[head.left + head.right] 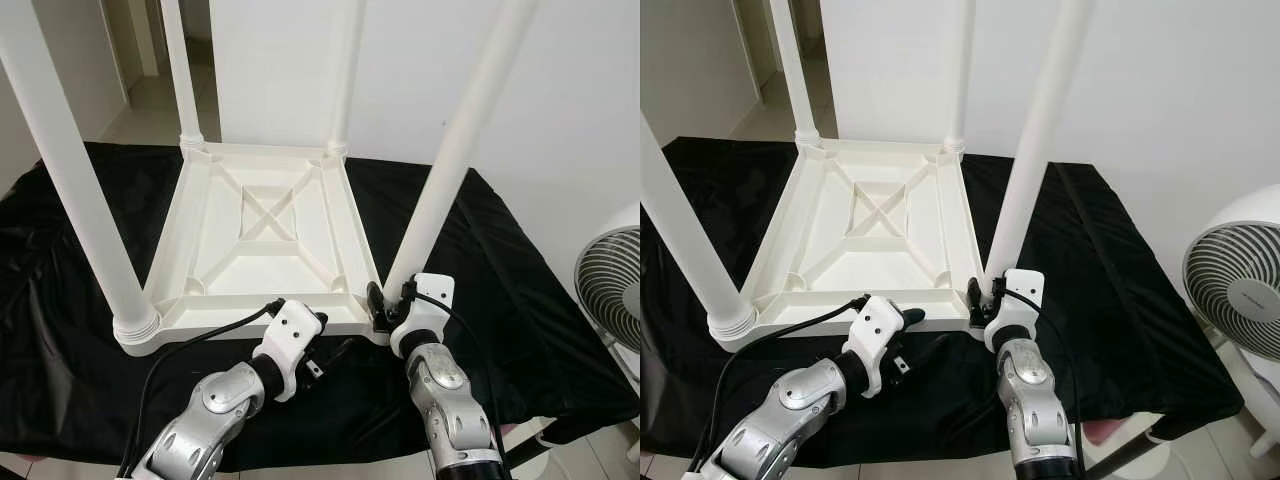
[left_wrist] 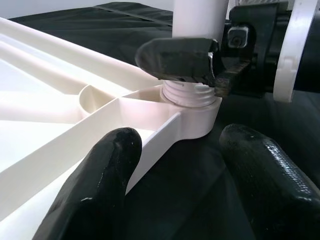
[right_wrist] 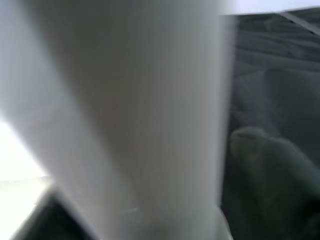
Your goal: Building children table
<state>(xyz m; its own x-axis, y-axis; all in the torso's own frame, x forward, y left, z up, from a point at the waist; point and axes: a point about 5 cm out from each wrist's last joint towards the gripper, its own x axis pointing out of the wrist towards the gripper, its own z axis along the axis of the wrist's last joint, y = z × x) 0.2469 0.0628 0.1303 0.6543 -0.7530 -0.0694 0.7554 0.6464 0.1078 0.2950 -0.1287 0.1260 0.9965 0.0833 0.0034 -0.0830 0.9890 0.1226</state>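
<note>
A white plastic children's table (image 1: 260, 230) lies upside down on a black cloth (image 1: 520, 280), all its legs pointing up. My right gripper (image 1: 385, 305) is at the foot of the near right leg (image 1: 455, 160), open around it just above the threaded end (image 2: 192, 95) in the corner socket (image 2: 197, 120). One of its fingers (image 2: 175, 57) crosses in front of the leg. My left gripper (image 1: 330, 338) is open at the table's front rim (image 2: 150, 145), which it straddles close to that corner. One of its fingers (image 2: 100, 185) is inside the rim and the other is outside, over the cloth.
The near left leg (image 1: 70, 180) and the two far legs (image 1: 178, 70) (image 1: 345, 70) stand tall around the work spot. A white fan (image 1: 610, 285) stands on the floor to the right. A white wall is behind, with a doorway at the far left.
</note>
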